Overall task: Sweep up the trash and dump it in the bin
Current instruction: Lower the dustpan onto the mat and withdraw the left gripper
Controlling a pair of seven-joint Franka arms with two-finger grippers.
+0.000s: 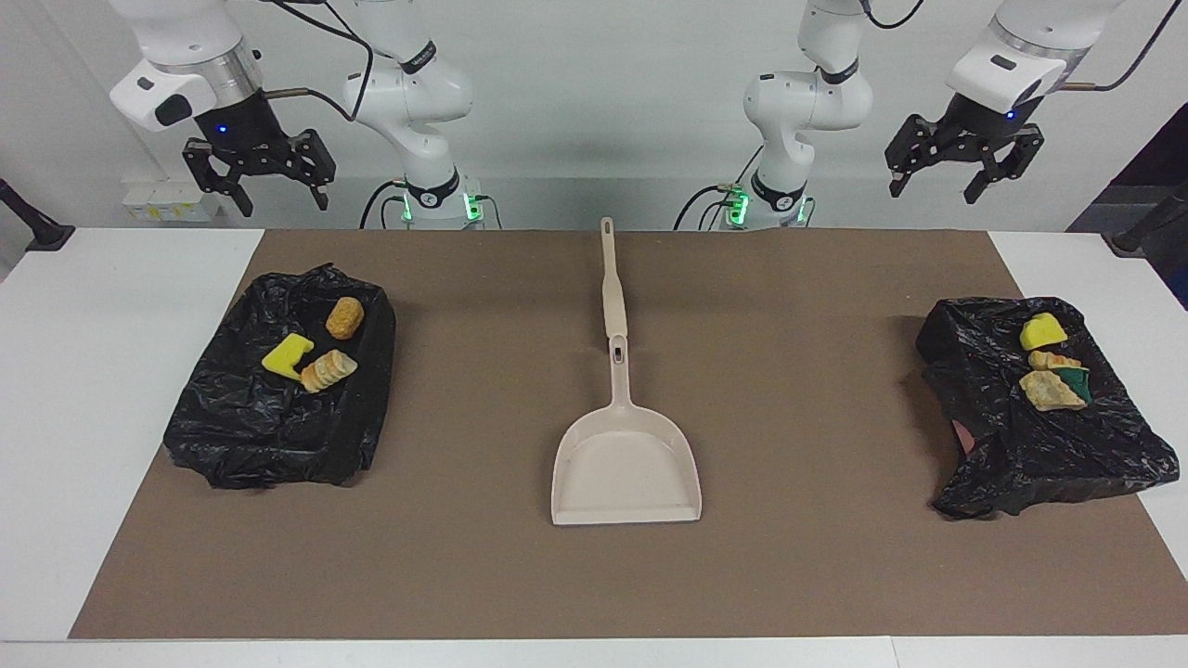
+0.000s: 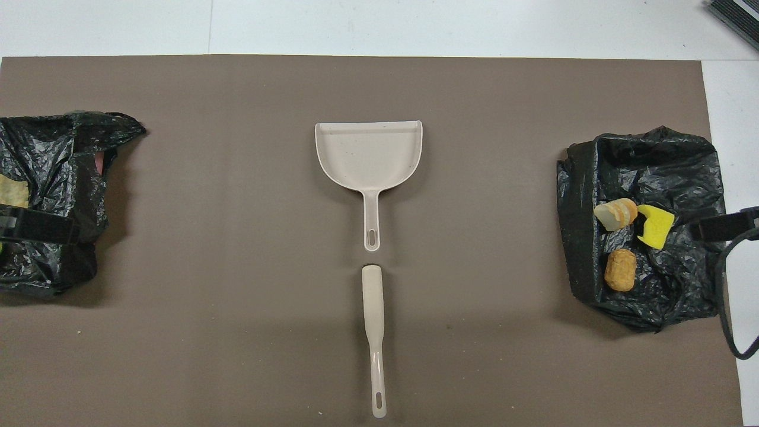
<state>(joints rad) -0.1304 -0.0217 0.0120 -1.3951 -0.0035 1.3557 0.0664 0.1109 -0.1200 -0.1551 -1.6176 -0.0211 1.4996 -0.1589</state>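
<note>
Lying flat in the middle of the brown mat (image 1: 798, 557), the beige dustpan (image 1: 626, 468) serves as the landmark, its pan end away from the robots and its handle pointing toward them. In line with that handle, just nearer the robots and not quite touching it, lies a slim beige scraper (image 1: 610, 278).

Well apart from the dustpan toward the right arm's end of the table sits a bin lined with a black bag (image 1: 278, 408); on the plastic rest three bits of trash (image 1: 316, 353): a yellow sponge piece and two tan bread-like chunks. Toward the left arm's end sits a second black-bagged bin (image 1: 1039, 436), holding more trash pieces (image 1: 1049, 366), yellow and tan with a touch of green among them.

Both arms wait, raised high above the two bins. The right gripper (image 1: 274, 190) hangs up over the end with the first bin, fingers spread and holding nothing. The left gripper (image 1: 937, 181) hangs up over the end with the second bin, fingers likewise spread and bare.
</note>
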